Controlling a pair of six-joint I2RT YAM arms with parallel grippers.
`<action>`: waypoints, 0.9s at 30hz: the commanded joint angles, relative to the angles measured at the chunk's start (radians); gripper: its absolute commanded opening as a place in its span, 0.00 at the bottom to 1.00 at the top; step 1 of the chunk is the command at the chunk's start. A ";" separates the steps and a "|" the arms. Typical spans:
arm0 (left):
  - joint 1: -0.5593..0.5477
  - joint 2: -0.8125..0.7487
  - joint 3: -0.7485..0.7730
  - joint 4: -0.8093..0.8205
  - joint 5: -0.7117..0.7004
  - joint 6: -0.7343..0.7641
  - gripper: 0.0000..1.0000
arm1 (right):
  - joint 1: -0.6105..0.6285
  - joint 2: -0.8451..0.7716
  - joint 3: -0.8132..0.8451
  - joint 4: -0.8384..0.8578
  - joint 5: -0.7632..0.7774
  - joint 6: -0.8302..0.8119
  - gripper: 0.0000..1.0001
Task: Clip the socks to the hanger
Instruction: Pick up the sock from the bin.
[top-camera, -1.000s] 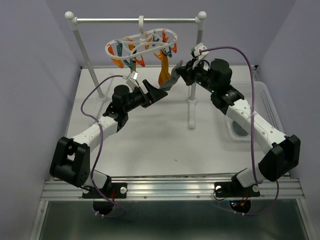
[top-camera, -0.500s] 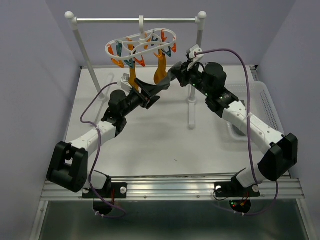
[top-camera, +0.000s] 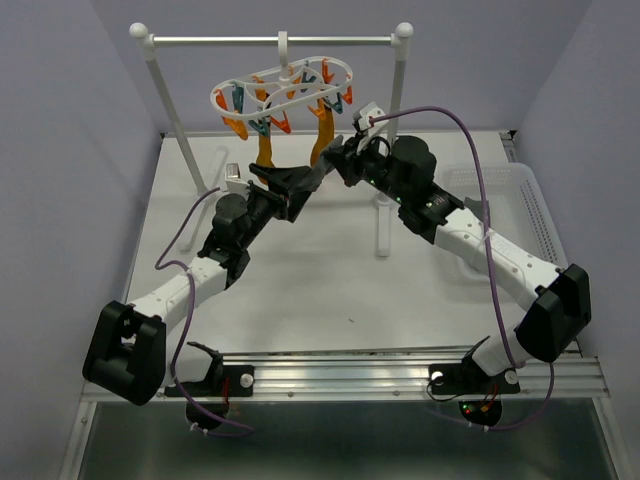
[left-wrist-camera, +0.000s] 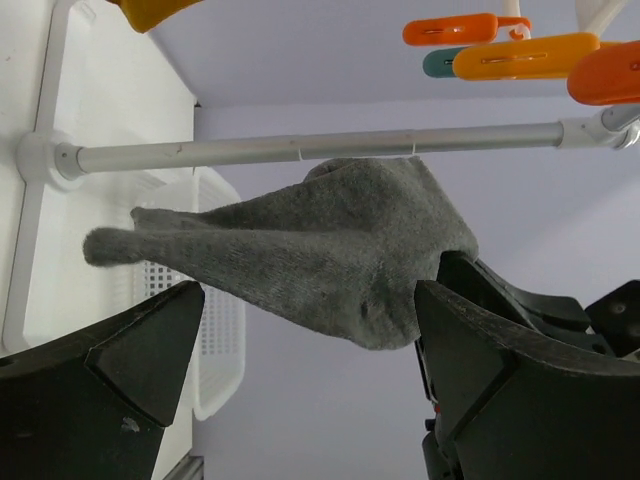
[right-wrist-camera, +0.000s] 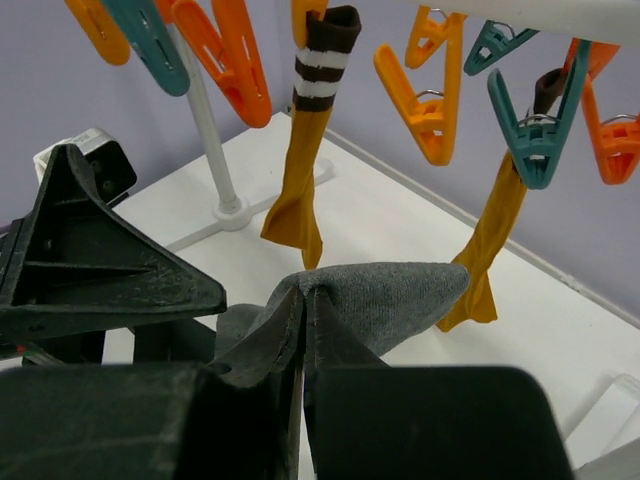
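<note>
Sock (left-wrist-camera: 320, 262) pinched tight in my right end effector (right-wrist-camera: 305, 300), offered between the wide jaws of my left end effector (top-camera: 287, 182), I judge for stretching toward the hanger (top-camera: 290, 100).

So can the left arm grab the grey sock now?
Probably yes. The left gripper is wide open, the grey sock hangs right between its jaws, pinched by the right gripper, and nothing blocks it.
</note>
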 joint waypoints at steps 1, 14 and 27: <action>-0.011 -0.004 -0.010 0.074 -0.063 -0.047 0.99 | 0.028 -0.036 -0.014 0.073 -0.008 0.014 0.01; -0.017 -0.004 -0.011 0.096 -0.109 -0.041 0.74 | 0.047 -0.147 -0.122 0.071 -0.125 0.089 0.01; -0.044 -0.011 0.025 0.119 -0.110 0.031 0.00 | 0.047 -0.193 -0.179 0.082 -0.196 0.094 0.01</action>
